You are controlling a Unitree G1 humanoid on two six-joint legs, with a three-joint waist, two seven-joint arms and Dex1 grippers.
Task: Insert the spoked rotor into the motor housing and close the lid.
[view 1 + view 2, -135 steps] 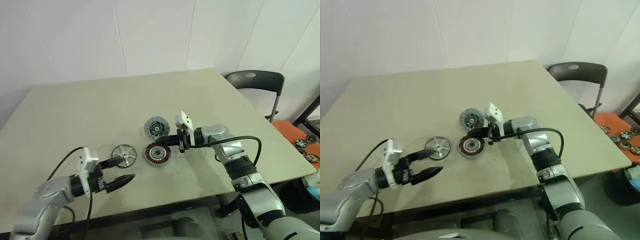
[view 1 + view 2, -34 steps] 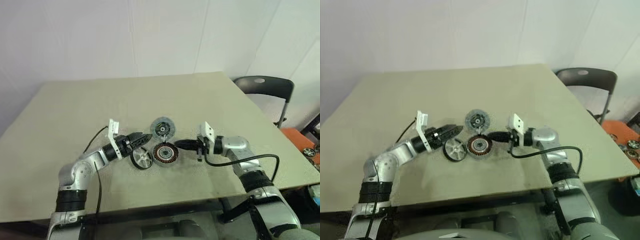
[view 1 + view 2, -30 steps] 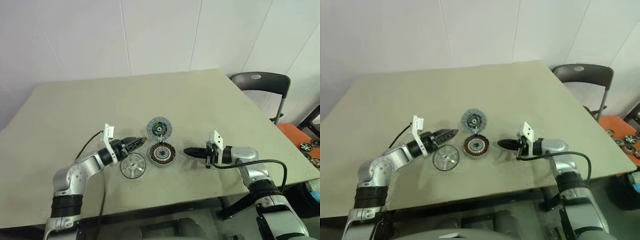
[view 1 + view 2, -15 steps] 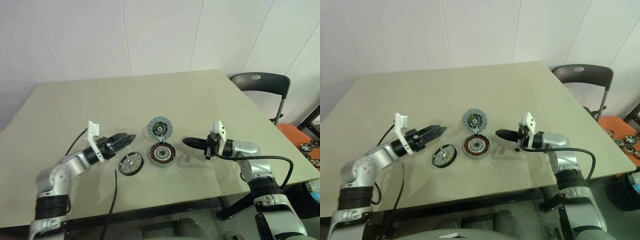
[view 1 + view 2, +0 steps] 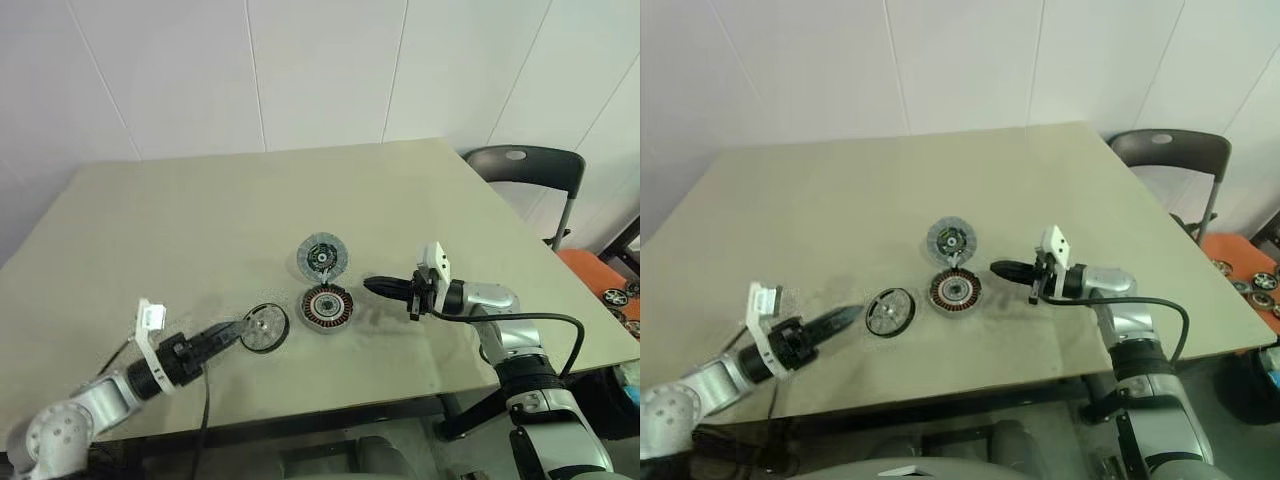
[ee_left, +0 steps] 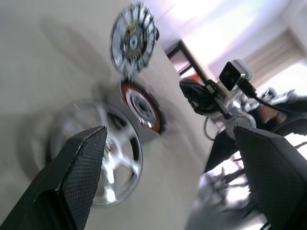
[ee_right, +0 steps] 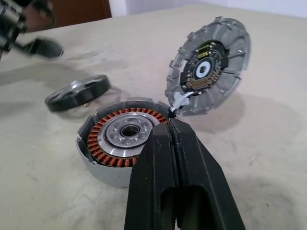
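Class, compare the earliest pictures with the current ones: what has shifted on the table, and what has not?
The left gripper came in beside the spoked rotor, then drew back toward the near edge, jaws open and empty. The rotor now lies a little closer to the near edge. The housing and the propped-up lid stayed roughly put, while the shut right gripper moved off to the right.

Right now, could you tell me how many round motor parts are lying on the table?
3: a spoked wheel, the copper-wound housing right of it, and the grey lid just behind.
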